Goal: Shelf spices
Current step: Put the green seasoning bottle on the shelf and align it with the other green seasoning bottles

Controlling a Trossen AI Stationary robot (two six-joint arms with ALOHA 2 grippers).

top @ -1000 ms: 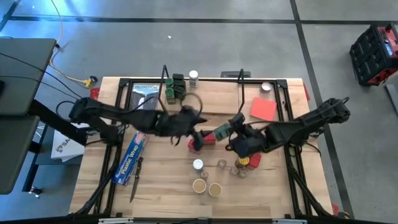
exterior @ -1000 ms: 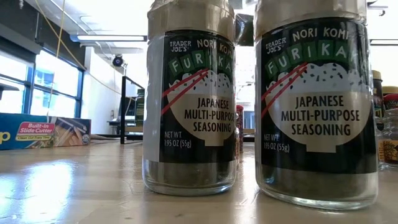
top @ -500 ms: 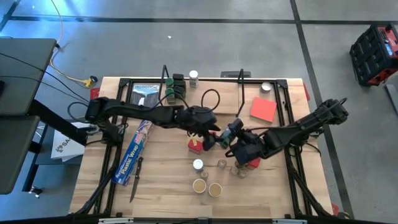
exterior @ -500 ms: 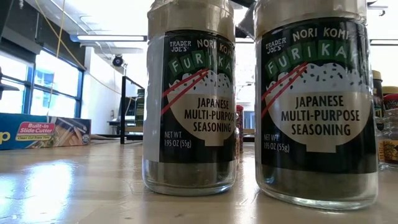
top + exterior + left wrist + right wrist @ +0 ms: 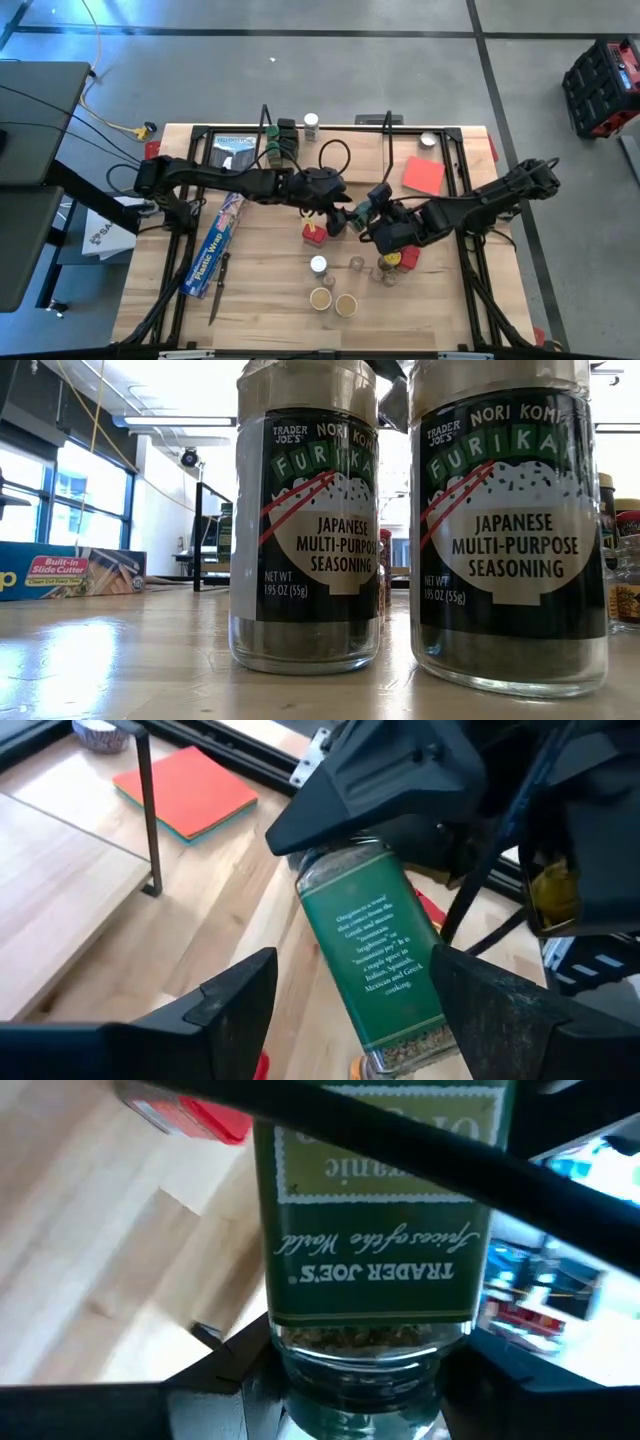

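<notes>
My right gripper (image 5: 372, 214) is shut on a green-labelled glass spice jar (image 5: 357, 210) above the table's middle. My left gripper (image 5: 338, 216) reaches in from the left, open. In the left wrist view its fingers (image 5: 235, 1000) stand on either side of the jar's free end (image 5: 400, 1030) without touching. The shelf (image 5: 350, 160), a black wire frame with a light board, stands along the far edge. Green-lidded jars (image 5: 280, 146) and a white-lidded one (image 5: 311, 123) stand at its far left. Two tan-lidded furikake jars (image 5: 305, 530) stand on the near table. My right gripper pinches the jar between its two fingers (image 5: 235, 1365) at the glass end (image 5: 355, 1350) nearest the label's top; the fingers hide the lid. They come from the table's right, roughly level, along the jar's length. The jar is lifted clear and tilted, its free end toward my left gripper.
A red tin (image 5: 315, 232) stands just below the grippers. A white-lidded jar (image 5: 318, 265), tan lids (image 5: 333, 301) and small clear jars (image 5: 356, 263) cluster nearer. The blue plastic-wrap box (image 5: 213, 250) lies left. A red card (image 5: 423, 175) lies on the table right of the shelf board.
My left arm has stretched toward the table's right, and its open gripper has come up around the free end of the jar in my right gripper. The right gripper has kept the jar lifted at nearly the same spot.
</notes>
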